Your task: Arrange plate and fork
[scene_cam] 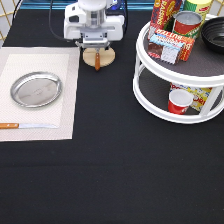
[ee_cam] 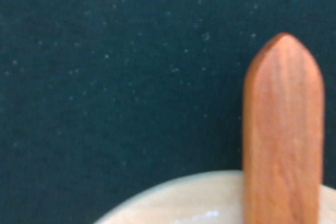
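The shiny silver plate (scene_cam: 36,89) lies flat on a pale placemat (scene_cam: 67,95) at the exterior view's left. The fork shows as a short brown wooden handle (scene_cam: 97,61) lying across a small tan wooden disc (scene_cam: 106,58) at the exterior view's top centre. Its prongs are hidden under the hand. My gripper (scene_cam: 96,48) is low, directly over the disc and the fork's far end. In the wrist view the handle (ee_cam: 281,135) shows at the right from close by, resting on the disc (ee_cam: 180,200).
An orange-handled knife (scene_cam: 10,125) lies along the placemat's near edge. A white two-tier turntable rack (scene_cam: 150,95) stands at the exterior view's right, with cans, boxes and a red cup (scene_cam: 179,101). A black bowl (scene_cam: 214,31) sits on its top tier.
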